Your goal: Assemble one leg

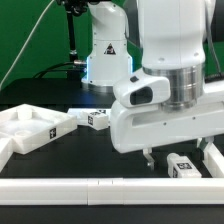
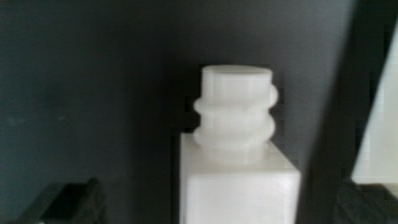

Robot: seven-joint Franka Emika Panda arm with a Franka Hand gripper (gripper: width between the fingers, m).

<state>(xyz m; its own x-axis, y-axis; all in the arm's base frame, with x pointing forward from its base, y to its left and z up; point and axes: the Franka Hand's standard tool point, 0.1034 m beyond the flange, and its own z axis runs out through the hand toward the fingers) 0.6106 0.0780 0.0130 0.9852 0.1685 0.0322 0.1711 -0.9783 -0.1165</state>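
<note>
End effector spread, fingers standing either side of, and clear of, a small short white plastic leg lying on the black surface.

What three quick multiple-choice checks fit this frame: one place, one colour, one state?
1. Where does the panel lie in the exterior view?
A) left
B) right
C) top centre

2. Colour of the table?
A) white
B) black
C) green

3. State of the nearer leg?
A) screwed into the panel
B) standing on the panel
C) loose, apart from the panel

Key:
1 A, it sits at the exterior view's left edge.
2 B, the bare surface is black.
3 C, it lies at the exterior view's right, well clear of the panel.
</note>
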